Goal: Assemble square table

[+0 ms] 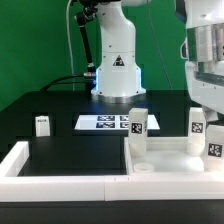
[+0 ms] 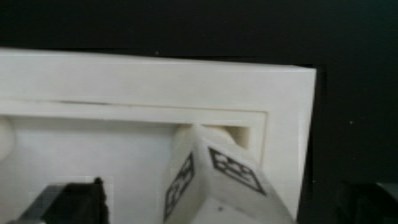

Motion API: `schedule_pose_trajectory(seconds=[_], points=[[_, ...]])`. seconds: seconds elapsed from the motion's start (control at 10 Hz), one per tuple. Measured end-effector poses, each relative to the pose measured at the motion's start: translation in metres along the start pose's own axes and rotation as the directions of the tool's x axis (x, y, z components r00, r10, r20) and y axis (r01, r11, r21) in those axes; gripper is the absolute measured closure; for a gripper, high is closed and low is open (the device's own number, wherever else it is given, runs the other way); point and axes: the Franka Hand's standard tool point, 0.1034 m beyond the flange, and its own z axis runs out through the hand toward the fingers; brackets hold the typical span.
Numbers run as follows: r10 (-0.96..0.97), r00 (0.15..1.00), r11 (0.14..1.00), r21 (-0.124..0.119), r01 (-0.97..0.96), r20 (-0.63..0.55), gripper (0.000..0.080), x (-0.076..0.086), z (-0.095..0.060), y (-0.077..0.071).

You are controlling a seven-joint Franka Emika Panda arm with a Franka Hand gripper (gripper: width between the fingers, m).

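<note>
Fingers (image 2: pixel 210 205) spread open, holding nothing, above a tagged leg (image 2: pixel 217 172) standing in a corner of the tabletop (image 1: pixel 165 160), which lies on the bench (image 1: pixel 70 145) at the exterior view's right.

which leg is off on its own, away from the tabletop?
The small leg lying alone on the black surface at the exterior view's left; the other legs stand at the tabletop.

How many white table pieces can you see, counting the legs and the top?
white legs: 4
square top: 1
Total: 5
</note>
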Motion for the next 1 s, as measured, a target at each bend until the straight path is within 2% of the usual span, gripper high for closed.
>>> schedule_pose_trajectory(seconds=[0.2, 0.3, 0.4, 0.5, 0.7, 0.8, 0.9, 1.0], points=[[-0.154, 0.988, 0.988, 0.002, 0.154, -0.008, 0.0152, 0.003, 0.000, 0.000], [-0.390, 0.920, 0.920, 0.012, 0.391, -0.049, 0.0152, 0.008, 0.001, -0.001], [-0.555, 0.829, 0.831, -0.001, 0.556, -0.068, 0.0150, 0.012, 0.003, -0.002], [-0.628, 0.775, 0.777, -0.008, 0.629, -0.075, 0.0150, 0.015, 0.004, -0.002], [-0.602, 0.795, 0.798, -0.005, 0.603, -0.075, 0.0150, 0.015, 0.004, -0.002], [-0.600, 0.797, 0.799, -0.005, 0.601, -0.075, 0.0240, 0.015, 0.004, -0.002], [-0.558, 0.826, 0.829, -0.001, 0.560, -0.074, 0.0240, 0.015, 0.004, -0.002], [-0.479, 0.875, 0.877, 0.006, 0.480, -0.074, 0.0442, 0.014, 0.004, -0.002]])
